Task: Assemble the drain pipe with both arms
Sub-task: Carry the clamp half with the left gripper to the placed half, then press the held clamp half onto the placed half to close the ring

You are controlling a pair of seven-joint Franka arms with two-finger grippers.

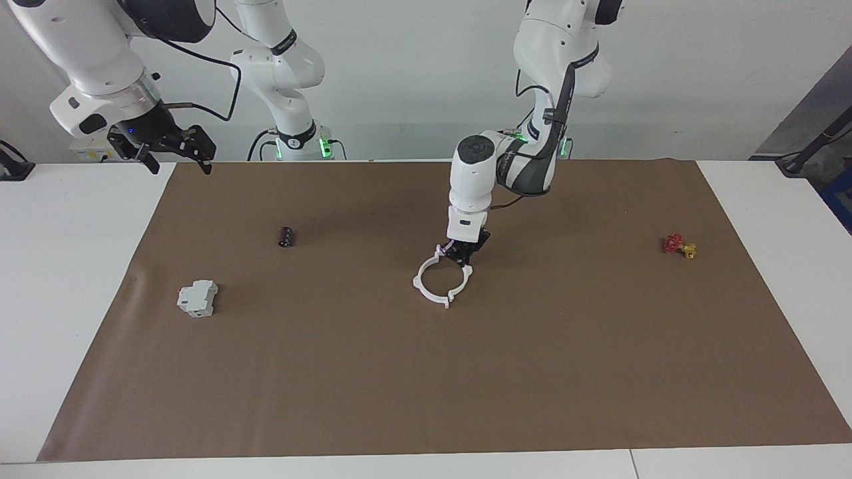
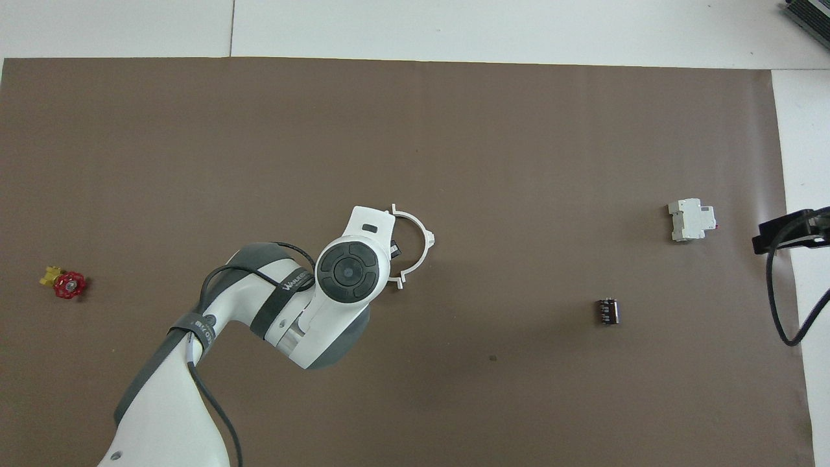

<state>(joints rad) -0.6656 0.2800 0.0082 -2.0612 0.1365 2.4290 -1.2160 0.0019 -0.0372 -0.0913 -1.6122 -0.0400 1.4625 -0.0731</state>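
Observation:
The drain pipe (image 1: pixel 426 283) is a thin white ring with small tabs, lying on the brown mat at mid-table; I cannot tell whether its two halves are joined. In the overhead view only one arc (image 2: pixel 420 237) shows, the rest is hidden under the left arm. My left gripper (image 1: pixel 462 256) is down at the part of the ring nearest the robots, closed on it. My right gripper (image 1: pixel 181 159) is open and empty, raised over the mat's edge at the right arm's end, where the arm waits; part of it shows in the overhead view (image 2: pixel 788 235).
A white boxy block (image 1: pixel 197 298) (image 2: pixel 692 220) and a small dark cylinder (image 1: pixel 286 236) (image 2: pixel 607 311) lie toward the right arm's end. A red-and-yellow valve (image 1: pixel 678 245) (image 2: pixel 63 283) lies toward the left arm's end. The brown mat (image 1: pixel 426 386) covers most of the white table.

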